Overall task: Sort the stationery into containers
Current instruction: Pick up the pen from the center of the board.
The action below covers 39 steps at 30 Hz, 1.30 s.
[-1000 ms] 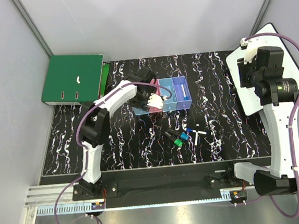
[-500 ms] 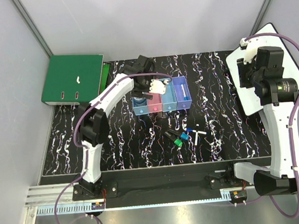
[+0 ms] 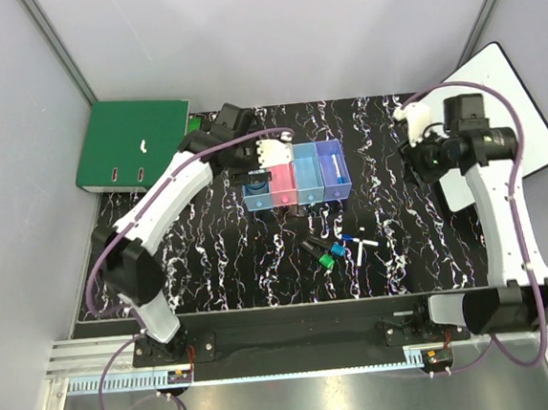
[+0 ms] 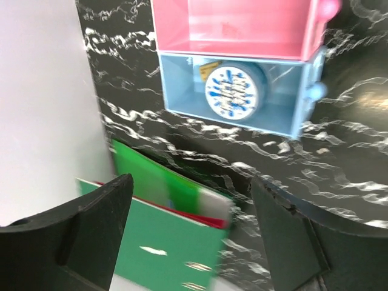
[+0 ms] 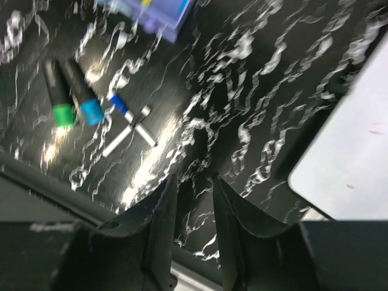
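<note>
Now that your left hand [image 3: 271,153] is up and off the row of bins [image 3: 310,200], sitting at about 11 o'clock of them where a second ago it hung right over them, the drop looks finished. The tape roll [image 4: 230,91] lies flat inside the light blue bin [image 4: 291,118] at the 9 o'clock end of the row, next to the pink bin [image 4: 230,24], and nothing touches it. The left hand's fingers stand wide apart and hold nothing; its wrist view shows the green binder [image 4: 163,236] beneath them.

Meanwhile your right hand [image 3: 413,121] has swung in from over the white board [image 3: 527,135] at 3 o'clock and now hovers above the surface [image 3: 403,251], fingers a little apart with nothing between them. Its wrist view takes in what is left: two markers [image 5: 73,91], one green-capped and one blue-capped, lying side by side, and the thin pens [image 5: 130,132] crossed just beside them, at about 5 o'clock of the bins.

So one more item is sorted, and the loose pile looks like the right hand's job next. You want it down on one marker without nudging its neighbour.
</note>
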Tool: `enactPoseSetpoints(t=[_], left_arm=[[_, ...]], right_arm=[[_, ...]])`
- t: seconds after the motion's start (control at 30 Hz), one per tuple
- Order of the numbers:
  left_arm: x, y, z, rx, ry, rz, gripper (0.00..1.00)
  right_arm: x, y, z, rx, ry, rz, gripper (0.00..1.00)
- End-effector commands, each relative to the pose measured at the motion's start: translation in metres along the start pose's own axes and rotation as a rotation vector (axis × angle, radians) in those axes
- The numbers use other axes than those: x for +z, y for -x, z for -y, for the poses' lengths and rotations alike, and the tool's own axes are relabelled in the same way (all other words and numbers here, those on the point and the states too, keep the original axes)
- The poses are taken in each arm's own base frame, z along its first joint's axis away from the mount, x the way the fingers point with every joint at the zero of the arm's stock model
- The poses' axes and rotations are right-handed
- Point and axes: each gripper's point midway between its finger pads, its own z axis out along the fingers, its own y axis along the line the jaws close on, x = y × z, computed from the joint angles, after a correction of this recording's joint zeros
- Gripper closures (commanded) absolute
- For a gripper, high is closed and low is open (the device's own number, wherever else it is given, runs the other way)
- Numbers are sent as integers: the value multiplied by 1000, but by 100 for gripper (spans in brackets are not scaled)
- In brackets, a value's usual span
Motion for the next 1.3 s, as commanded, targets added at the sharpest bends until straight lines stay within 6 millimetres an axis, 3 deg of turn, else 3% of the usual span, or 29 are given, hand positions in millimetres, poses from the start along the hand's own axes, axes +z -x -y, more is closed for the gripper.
enactPoseSetpoints(t=[0.0, 0.2, 0.27, 0.43, 0.6, 0.73, 1.03, 1.27], left_arm=[[-31, 10, 13, -246, 57, 118, 16], [-52, 6, 36, -390, 66, 155, 15], [-57, 4, 43, -405, 65, 162, 15], [-65, -3, 50, -406, 84, 156, 15], [-79, -4, 46, -398, 126, 170, 15], [-87, -9, 46, -371, 152, 165, 14], [-90, -14, 44, -333, 176, 143, 14], [-85, -7, 39, -322, 165, 149, 13]], right_arm=[[36, -46, -25, -142, 195, -156, 62], [75, -83, -52, -342, 259, -309, 61], [84, -85, -59, -357, 267, -311, 59], [106, -90, -75, -167, 309, -336, 58], [122, -96, -105, 60, 406, -336, 61], [139, -95, -114, 159, 436, -337, 62], [189, -109, -95, 238, 364, -436, 59], [195, -118, -87, 251, 326, -472, 52]])
